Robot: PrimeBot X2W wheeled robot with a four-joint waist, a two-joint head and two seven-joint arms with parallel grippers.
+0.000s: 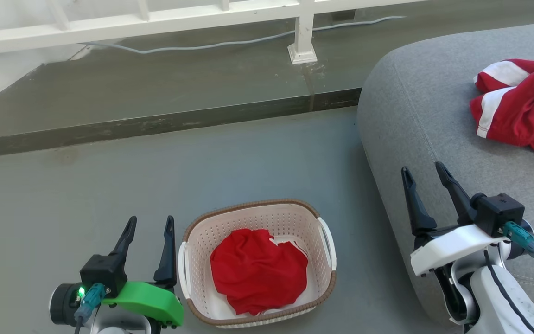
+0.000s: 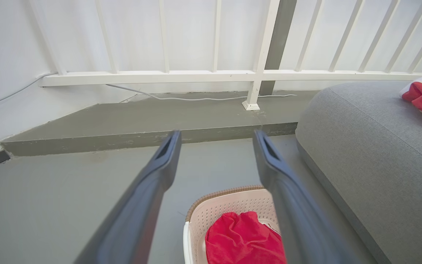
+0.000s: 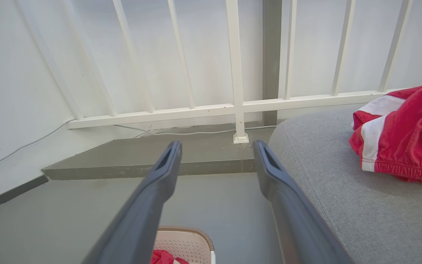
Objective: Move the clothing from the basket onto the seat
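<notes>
Roughly halfway, judging by how things lie. At the upper right of the head view, heaped loosely on the large grey woven-fabric seat [image 1: 415,116]: one soft bright red garment with white stripes [image 1: 522,111], well in from the cushion's rounded edge. Counts as done.

At the lower middle, standing on the grey floor [image 1: 109,185] near the seat's rounded corner but not touching it: the small cream perforated plastic basket [image 1: 257,218] with brown braided rim and white side handles. Inside, crumpled over most of the bottom: a second red garment [image 1: 257,271], with a sliver of white at its edge. Not yet lifted, so one garment left to move.

At the lower left, just beside the basket's left handle: the left gripper [image 1: 151,218] on its green body, two long dark fingers spread wide, holding nothing and touching nothing. At the lower right, in front of the seat's edge: the right gripper [image 1: 422,167] on its white body, likewise wide apart and empty.

Likely next: reach down into the basket, pinch a fold of the red cloth, then carry it across and lay it on the grey cushion.
</notes>
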